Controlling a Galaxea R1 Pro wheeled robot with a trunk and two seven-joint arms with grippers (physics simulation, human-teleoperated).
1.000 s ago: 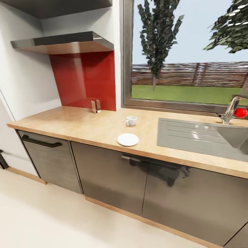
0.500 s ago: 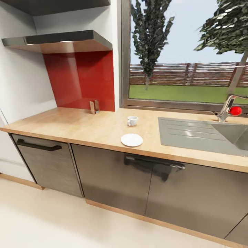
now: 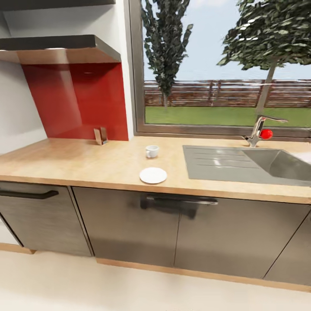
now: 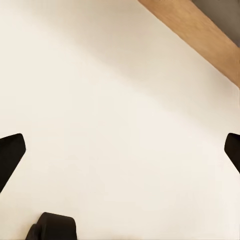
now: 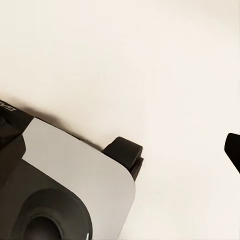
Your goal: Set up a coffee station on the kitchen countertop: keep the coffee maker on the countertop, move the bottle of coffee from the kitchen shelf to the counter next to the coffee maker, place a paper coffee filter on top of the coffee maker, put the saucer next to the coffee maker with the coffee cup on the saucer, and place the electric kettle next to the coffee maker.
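While both hands [image 4: 120, 150] hang spread and empty over floor, coffee cup [image 3: 151, 151] sits behind saucer [image 3: 153, 175] on countertop [image 3: 77, 162]

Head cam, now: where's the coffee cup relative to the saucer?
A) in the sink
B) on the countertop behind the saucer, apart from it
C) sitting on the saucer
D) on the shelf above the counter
B: the coffee cup stands on the kitchen countertop behind the saucer, toward the window, with bare wood between them.
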